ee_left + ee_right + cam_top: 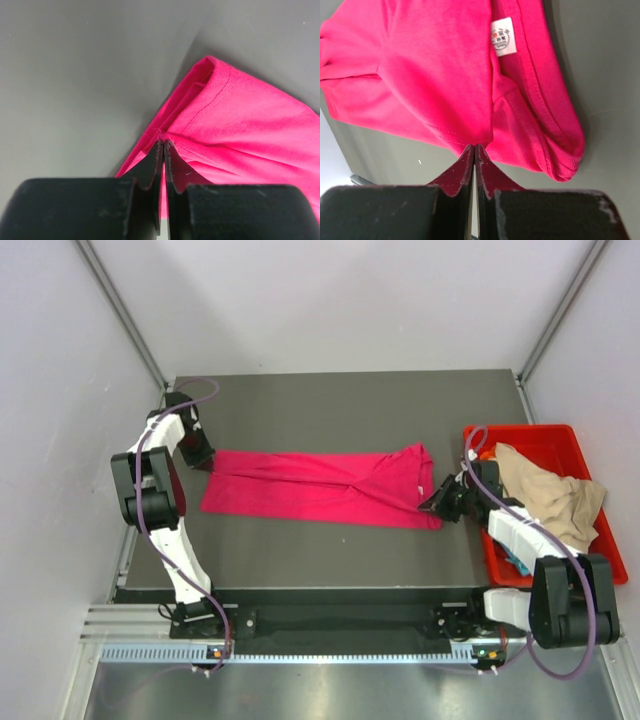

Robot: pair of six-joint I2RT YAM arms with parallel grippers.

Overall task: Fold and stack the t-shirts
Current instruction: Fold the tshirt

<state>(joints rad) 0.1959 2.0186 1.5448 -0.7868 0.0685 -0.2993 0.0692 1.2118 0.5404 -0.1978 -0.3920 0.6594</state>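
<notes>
The magenta-pink t-shirt (310,490) lies flattened in a long strip across the dark table. My left gripper (207,458) is at its left end. In the left wrist view that gripper (164,143) is shut on a pinch of the shirt's (250,120) hemmed corner, with pink cloth showing in the thin gap. My right gripper (440,502) sits at the shirt's right end. In the right wrist view it (474,146) is shut on the edge of the shirt (435,65), near the collar and its white label (502,36).
A red plastic bin (520,430) stands off the table's right edge, holding a crumpled tan t-shirt (550,495) and a bit of turquoise cloth (517,561). The right arm reaches across the bin's left side. Bare table (330,400) lies behind the shirt, white walls around.
</notes>
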